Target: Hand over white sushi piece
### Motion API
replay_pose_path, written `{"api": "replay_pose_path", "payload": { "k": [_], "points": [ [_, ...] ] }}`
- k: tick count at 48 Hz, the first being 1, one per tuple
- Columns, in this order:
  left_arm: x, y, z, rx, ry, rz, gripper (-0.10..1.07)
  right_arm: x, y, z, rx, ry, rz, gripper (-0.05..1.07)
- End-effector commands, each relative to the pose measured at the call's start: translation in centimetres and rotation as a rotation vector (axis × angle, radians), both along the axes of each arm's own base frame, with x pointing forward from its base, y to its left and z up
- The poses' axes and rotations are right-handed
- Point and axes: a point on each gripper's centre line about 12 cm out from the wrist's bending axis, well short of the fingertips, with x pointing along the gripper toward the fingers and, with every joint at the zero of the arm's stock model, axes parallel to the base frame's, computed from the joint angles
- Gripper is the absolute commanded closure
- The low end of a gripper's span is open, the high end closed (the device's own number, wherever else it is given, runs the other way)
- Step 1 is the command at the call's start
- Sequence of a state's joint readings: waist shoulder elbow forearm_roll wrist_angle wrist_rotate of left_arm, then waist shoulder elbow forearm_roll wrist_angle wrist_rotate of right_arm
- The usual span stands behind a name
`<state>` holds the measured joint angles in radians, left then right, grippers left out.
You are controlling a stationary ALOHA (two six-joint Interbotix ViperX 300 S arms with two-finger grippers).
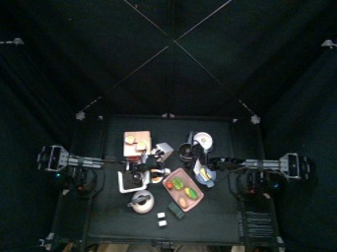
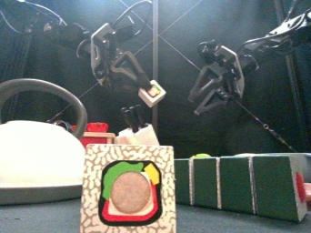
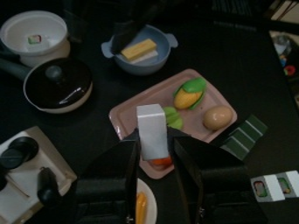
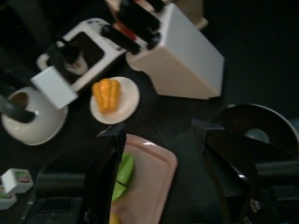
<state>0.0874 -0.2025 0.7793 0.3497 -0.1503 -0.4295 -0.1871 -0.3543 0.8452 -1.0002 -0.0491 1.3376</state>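
Note:
The white sushi piece (image 3: pixel 152 131) is a white oblong block with a patterned end, and my left gripper (image 3: pixel 155 150) is shut on it. In the front view this piece (image 2: pixel 152 92) hangs high above the table in the left gripper (image 2: pixel 141 84). My right gripper (image 2: pixel 216 91) hovers just to its right at about the same height, open and holding nothing. In the right wrist view the right gripper (image 4: pixel 158 131) has its jaws spread wide with only the tray and table below showing between them. From above, the two grippers are still apart over the table's middle, near the piece (image 1: pixel 164 150).
Under the grippers lies a pink tray (image 3: pixel 132 112) with toy vegetables. Near it are a blue bowl (image 3: pixel 140 48), a black pan (image 3: pixel 59 83) and a white pot (image 3: pixel 35 35). A white knife block (image 4: pixel 181 52) and a small plate (image 4: pixel 111 96) stand close by. A kettle (image 2: pixel 36 146) and a sushi box (image 2: pixel 127 187) fill the front edge.

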Motion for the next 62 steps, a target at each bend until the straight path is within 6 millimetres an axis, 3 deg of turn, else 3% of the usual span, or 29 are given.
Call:
{"api": "replay_pose_path", "payload": {
  "k": [1,25,38,46,62],
  "points": [
    [0.0,0.1,1.2,-0.001,-0.089,-0.016,0.37,1.0,0.5,1.6,0.005,-0.066,0.048,0.09],
    [0.0,-0.4,1.2,-0.009,-0.130,-0.042,0.37,5.8,1.9,1.0,-0.101,-0.057,0.241,0.10],
    [0.1,-0.4,0.7,-0.012,-0.117,-0.041,0.37,6.8,2.0,0.4,-0.103,-0.043,0.253,0.11],
    [0.2,-0.4,0.6,-0.011,-0.115,-0.042,0.37,7.1,2.0,0.3,-0.109,-0.042,0.264,0.19],
    [0.2,-0.3,0.3,-0.014,-0.107,-0.038,0.35,7.2,2.1,0.1,-0.108,-0.037,0.268,0.45]
  ]
}}
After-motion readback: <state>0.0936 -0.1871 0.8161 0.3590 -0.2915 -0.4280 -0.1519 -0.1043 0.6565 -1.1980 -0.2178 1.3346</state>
